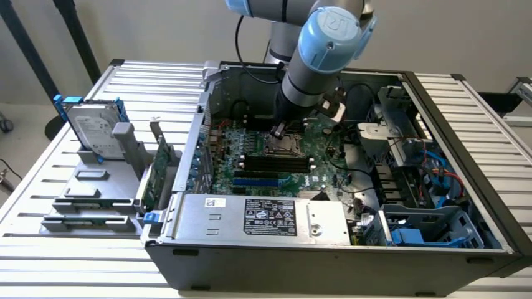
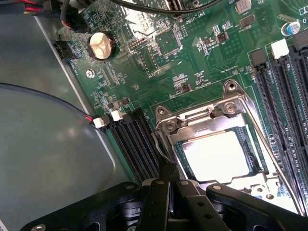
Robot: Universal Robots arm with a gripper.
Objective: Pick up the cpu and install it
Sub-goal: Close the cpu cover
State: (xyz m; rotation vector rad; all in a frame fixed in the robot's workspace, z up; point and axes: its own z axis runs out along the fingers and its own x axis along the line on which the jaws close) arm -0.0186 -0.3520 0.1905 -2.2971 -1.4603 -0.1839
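One tool [image 2: 168,190], its fingers pressed together and pinching nothing I can make out, is hovering at the lower centre of the wrist frame, just beside the socket frame [image 2: 226,113]. I am judging the cpu [image 2: 217,155] as already seated there, lower right, so the install step is under way. Glare is washing out the chip's top; my arm [image 1: 320,62] is above the socket in the exterior view.

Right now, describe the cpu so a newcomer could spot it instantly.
Start at the open computer case, then the green motherboard on its floor. Below the arm's tip sits a metal socket frame; the cpu is the shiny square inside it, unlike the long black slots beside it.
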